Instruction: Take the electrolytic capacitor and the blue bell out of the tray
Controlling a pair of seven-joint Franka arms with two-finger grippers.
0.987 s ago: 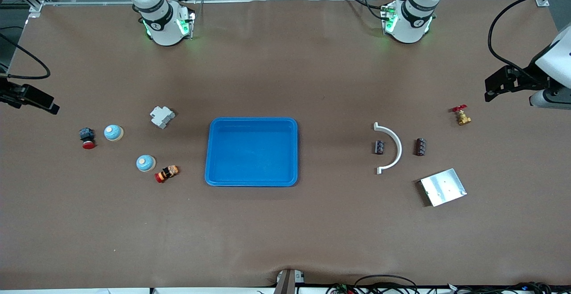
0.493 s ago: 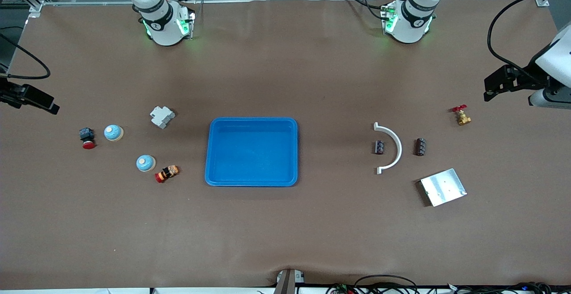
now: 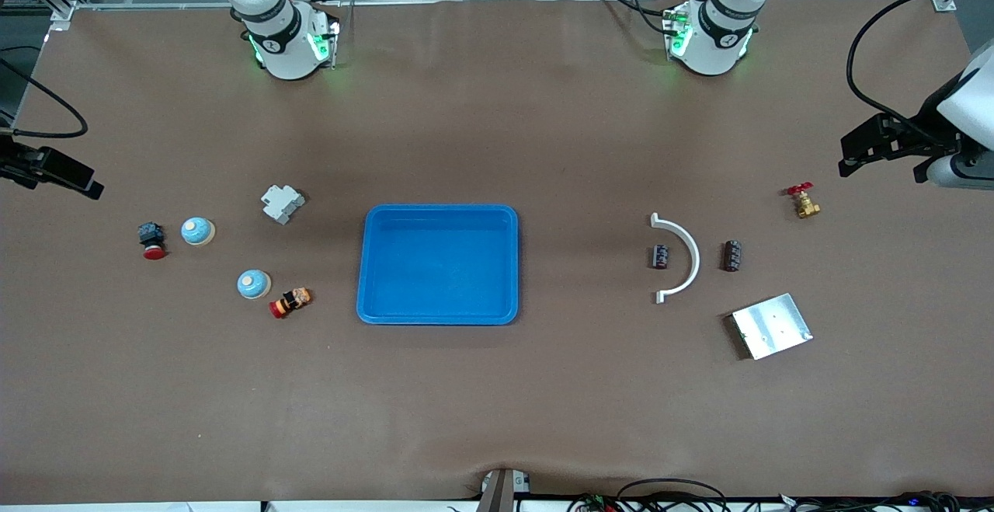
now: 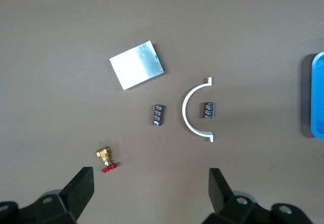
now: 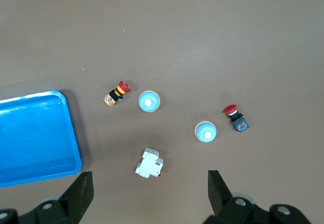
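Two dark capacitors lie toward the left arm's end of the table, one [image 3: 661, 256] inside a white arc and one [image 3: 732, 256] beside it; both show in the left wrist view [image 4: 208, 109] [image 4: 158, 115]. Two light-blue bells [image 3: 197, 231] [image 3: 253, 284] sit toward the right arm's end and show in the right wrist view [image 5: 205, 132] [image 5: 149, 101]. A blue tray [image 3: 439, 207] lies empty in the middle. My left gripper [image 3: 858, 154] [image 4: 150, 183] is open, high over the table's edge near a brass valve. My right gripper [image 3: 78, 182] [image 5: 148, 186] is open, high over its end.
A white arc [image 3: 683, 258], a metal plate [image 3: 771, 326] and a brass valve with a red handle [image 3: 803, 201] lie near the capacitors. A white breaker [image 3: 282, 203] and two red push-button switches [image 3: 151, 240] [image 3: 290, 302] lie near the bells.
My left gripper has shifted slightly toward the table's middle. My right gripper and the things on the table have not moved.
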